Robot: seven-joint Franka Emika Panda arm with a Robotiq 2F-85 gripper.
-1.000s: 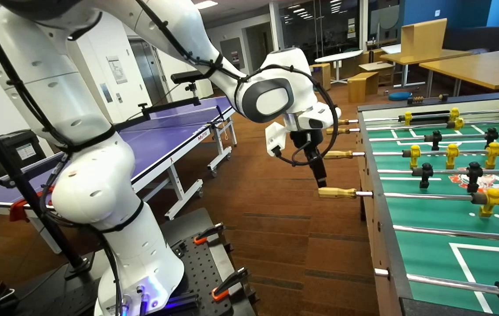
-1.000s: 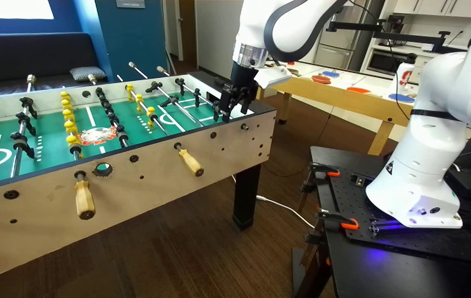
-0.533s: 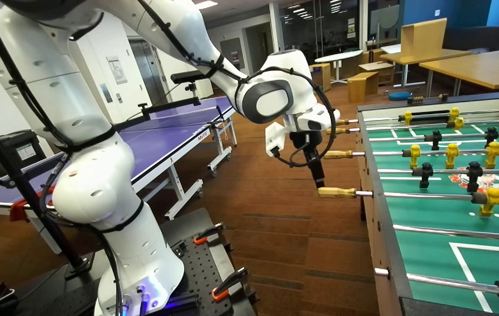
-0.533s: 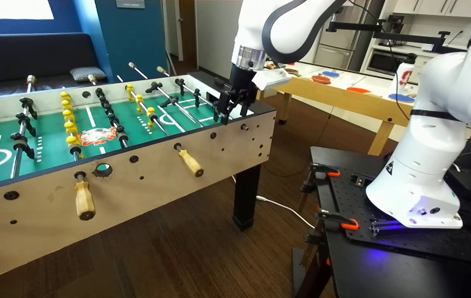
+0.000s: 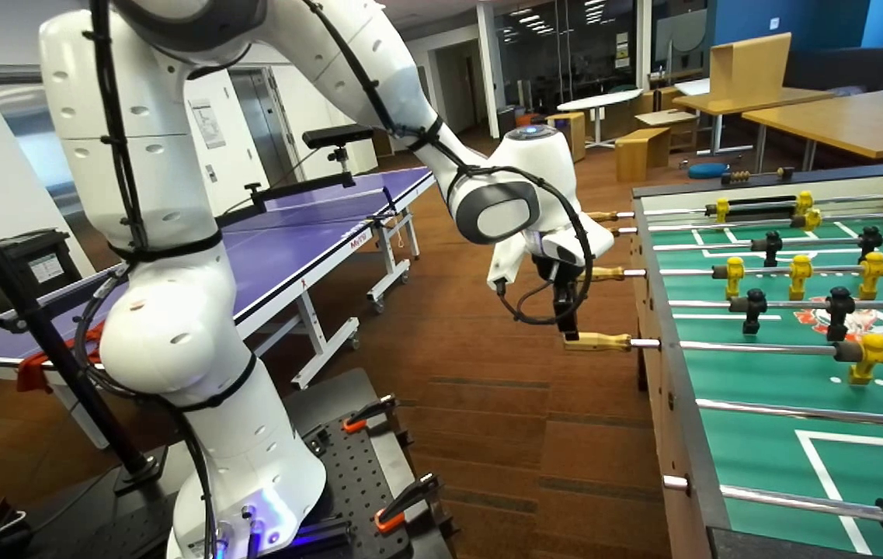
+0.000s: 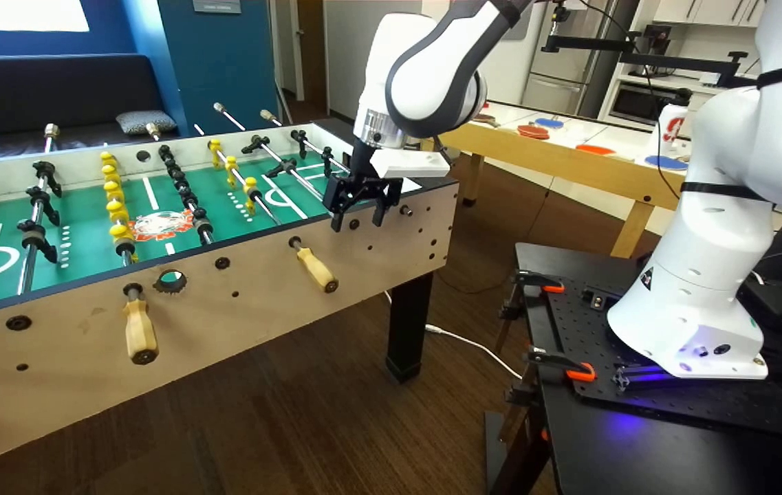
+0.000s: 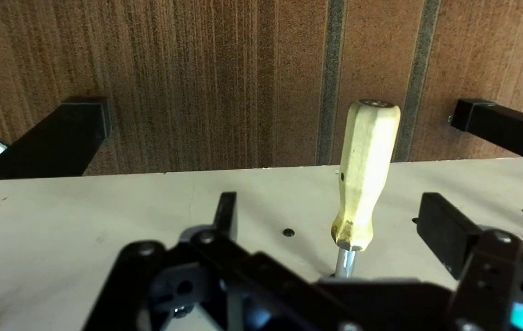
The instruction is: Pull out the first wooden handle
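gripper (image 7: 330, 203) of mine, black and two-fingered, hung spread wide, nothing held, presumably so i could straddle the pale-yellow, faceted wooden handle (image 7: 365, 172).

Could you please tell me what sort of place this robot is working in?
Most likely a shared recreation room or office lounge: it has a foosball table, a purple ping-pong table and a long dark couch.

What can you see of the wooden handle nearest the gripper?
The handle looks like pale, faceted wood, waisted near its base, with a dark round end and a small dark spot. Mounted on a metal rod, it sticks out from the foosball table's side. The open gripper hangs near it, apparently not touching.
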